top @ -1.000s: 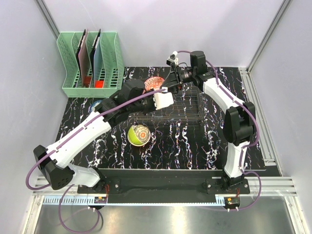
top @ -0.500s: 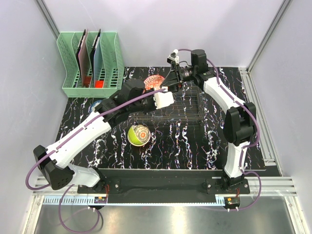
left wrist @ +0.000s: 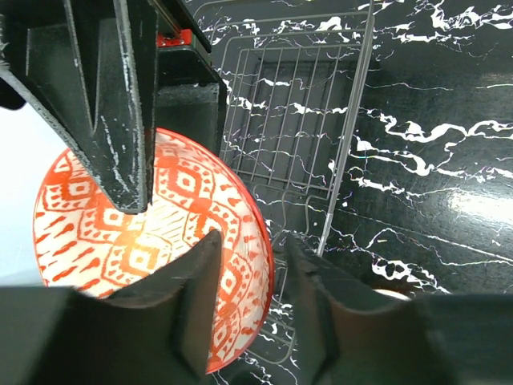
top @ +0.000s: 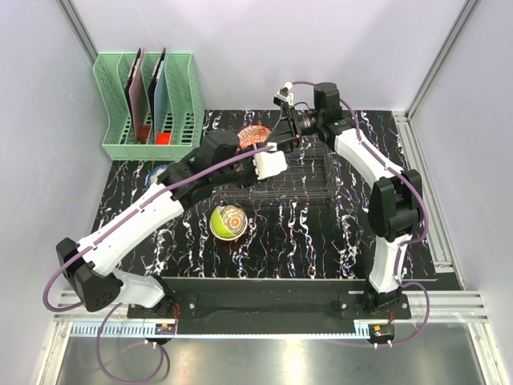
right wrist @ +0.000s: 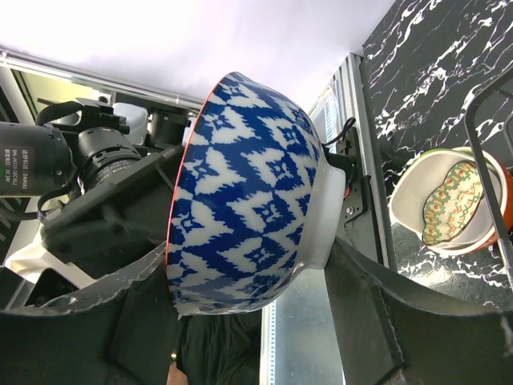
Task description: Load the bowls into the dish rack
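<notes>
My right fingers [right wrist: 369, 321] clamp the bowl [right wrist: 248, 192] mouth to foot. My left fingers [left wrist: 196, 321] stand apart astride its rim, with the rack [left wrist: 296, 104] just beyond them. The bowl is stiff and glazed, probably slippery and breakable, so I clamp it firmly.

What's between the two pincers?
One bowl, orange-patterned inside: left wrist view shows its rim in the open left pincer; right wrist view shows the right pincer gripping it.

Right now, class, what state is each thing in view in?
blue-patterned bowl: on edge, gripped in the air.
right gripper: shut on that bowl.
left gripper: open, astride the bowl's rim.
lime green bowl: on the table, outside the rack.
dish rack: no bowl inside.
</notes>
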`<control>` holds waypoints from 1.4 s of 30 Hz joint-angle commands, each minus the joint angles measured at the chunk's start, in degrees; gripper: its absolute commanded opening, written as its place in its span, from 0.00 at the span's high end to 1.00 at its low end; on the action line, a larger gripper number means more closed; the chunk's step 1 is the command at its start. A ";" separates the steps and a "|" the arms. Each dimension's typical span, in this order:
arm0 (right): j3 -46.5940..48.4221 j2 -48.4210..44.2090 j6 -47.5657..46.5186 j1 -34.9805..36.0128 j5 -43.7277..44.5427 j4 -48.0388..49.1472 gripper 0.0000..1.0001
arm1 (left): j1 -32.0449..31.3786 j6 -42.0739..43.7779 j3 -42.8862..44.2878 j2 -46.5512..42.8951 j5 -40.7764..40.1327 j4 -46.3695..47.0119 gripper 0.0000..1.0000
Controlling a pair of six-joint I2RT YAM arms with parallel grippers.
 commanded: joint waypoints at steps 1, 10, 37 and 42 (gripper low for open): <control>-0.46 -3.92 0.90 0.58 -3.78 3.28 1.00 | -0.29 -0.13 1.80 -0.37 -2.05 2.92 0.43; 0.24 -0.59 0.54 -1.26 -1.75 2.85 1.00 | 0.58 -0.48 2.77 -1.86 -6.71 3.10 0.01; 22.20 8.03 -31.86 -7.33 25.03 -34.62 1.00 | 20.09 -6.37 -10.23 -5.47 -17.70 10.75 0.01; 31.09 9.96 -48.74 -7.07 42.85 -46.80 1.00 | 23.86 -7.95 -15.51 -5.12 -14.64 9.51 0.01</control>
